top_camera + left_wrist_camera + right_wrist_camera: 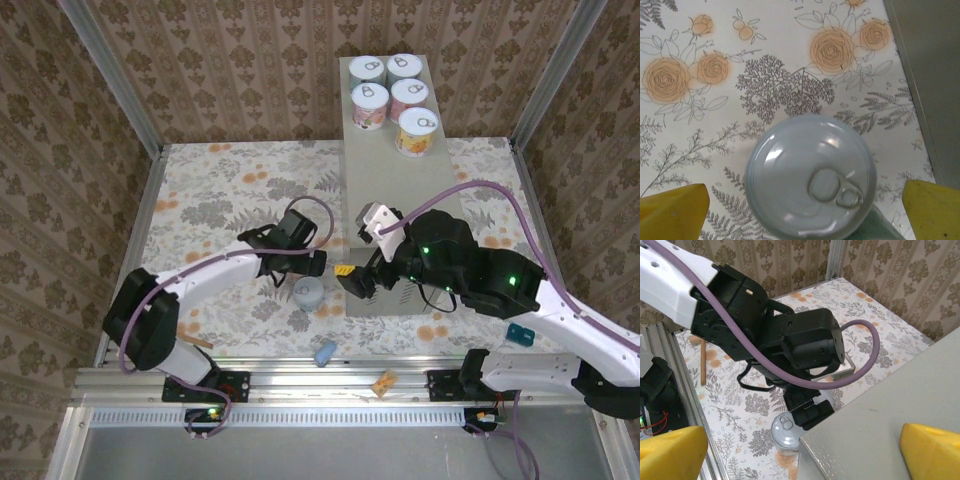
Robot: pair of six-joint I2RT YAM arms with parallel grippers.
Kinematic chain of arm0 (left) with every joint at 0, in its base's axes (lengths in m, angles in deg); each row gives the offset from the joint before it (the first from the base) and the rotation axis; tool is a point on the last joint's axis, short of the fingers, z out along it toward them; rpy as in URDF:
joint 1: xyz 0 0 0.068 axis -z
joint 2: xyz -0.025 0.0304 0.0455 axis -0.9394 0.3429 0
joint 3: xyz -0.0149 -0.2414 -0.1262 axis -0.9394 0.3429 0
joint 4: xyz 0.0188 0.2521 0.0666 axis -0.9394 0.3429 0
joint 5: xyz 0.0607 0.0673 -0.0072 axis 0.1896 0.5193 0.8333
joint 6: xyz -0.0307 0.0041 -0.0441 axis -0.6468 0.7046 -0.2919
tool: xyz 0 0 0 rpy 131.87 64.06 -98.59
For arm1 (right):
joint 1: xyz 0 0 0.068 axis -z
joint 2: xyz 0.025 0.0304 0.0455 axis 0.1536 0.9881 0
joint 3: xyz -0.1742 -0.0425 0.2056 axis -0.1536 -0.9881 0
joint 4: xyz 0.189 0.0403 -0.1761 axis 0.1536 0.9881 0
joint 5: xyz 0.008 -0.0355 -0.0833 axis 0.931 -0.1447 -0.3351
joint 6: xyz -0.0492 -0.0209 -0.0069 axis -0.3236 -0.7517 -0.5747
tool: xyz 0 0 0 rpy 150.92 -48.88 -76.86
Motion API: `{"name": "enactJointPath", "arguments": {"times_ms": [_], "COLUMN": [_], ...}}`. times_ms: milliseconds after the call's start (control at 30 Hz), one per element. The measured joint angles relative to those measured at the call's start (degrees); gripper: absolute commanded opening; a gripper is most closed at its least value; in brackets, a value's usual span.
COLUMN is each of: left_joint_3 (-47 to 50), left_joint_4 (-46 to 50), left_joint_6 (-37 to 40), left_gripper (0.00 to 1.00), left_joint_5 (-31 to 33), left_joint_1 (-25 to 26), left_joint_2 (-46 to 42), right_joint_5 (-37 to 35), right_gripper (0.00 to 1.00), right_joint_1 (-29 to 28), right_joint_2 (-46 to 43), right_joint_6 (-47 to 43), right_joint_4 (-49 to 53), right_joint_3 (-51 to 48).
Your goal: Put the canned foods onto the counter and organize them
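left gripper (pixel 805 210) released, jaws wide over lone can (pixel 309 292) on floral floor (pixel 220 190), just left of surface (pixel 400 190) | right gripper (pixel 800 452) released above surface's near edge | five cans (pixel 392 100) grouped at far end

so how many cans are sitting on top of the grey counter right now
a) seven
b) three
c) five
c: five cans stand clustered at the far end of the counter, and one more can sits on the floral floor.
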State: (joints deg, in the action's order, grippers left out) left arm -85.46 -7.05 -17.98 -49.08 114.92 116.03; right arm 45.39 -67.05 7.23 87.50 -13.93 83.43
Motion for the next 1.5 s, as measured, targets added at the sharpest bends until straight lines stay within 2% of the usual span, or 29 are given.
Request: {"name": "enactJointPath", "arguments": {"times_ms": [200,367,767,900,1133,1267,1500], "left_joint_3": [-1.6,-3.4,-4.2,-4.2,-7.2,-11.9,-21.4], "left_joint_4": [0.1,1.3,4.3,6.8,12.6,14.9,19.7], "left_joint_6": [-0.5,-1.5,-3.0,-2.8,0.6,5.4,14.6], "left_gripper": [1.0,0.96,0.73,0.68,0.64,0.63,0.63], "left_joint_5": [0.1,0.2,0.2,0.2,0.1,-2.6,-13.6], "left_joint_1": [0.0,0.0,-0.3,-1.5,-4.4,-5.7,-6.1], "left_joint_2": [4.6,7.9,8.7,7.0,-2.4,-6.3,-10.3], "right_joint_5": [-0.9,-1.8,-2.7,-2.9,-3.2,-3.7,-8.0], "right_gripper": [1.0,1.0,1.0,1.0,1.0,1.0,1.0], "right_joint_1": [-0.2,-0.2,-0.2,-0.2,-0.2,-0.2,-0.2], "right_joint_2": [-1.2,-1.7,-1.8,-2.2,-3.2,-4.2,-7.2], "right_joint_6": [0.0,0.0,-0.3,-0.3,-0.2,-0.3,-0.3], "right_joint_4": [0.1,0.4,0.3,0.3,0.3,0.4,0.5], "right_joint_3": [-0.4,-0.9,-1.7,-1.9,-2.1,-2.1,-2.1]}}
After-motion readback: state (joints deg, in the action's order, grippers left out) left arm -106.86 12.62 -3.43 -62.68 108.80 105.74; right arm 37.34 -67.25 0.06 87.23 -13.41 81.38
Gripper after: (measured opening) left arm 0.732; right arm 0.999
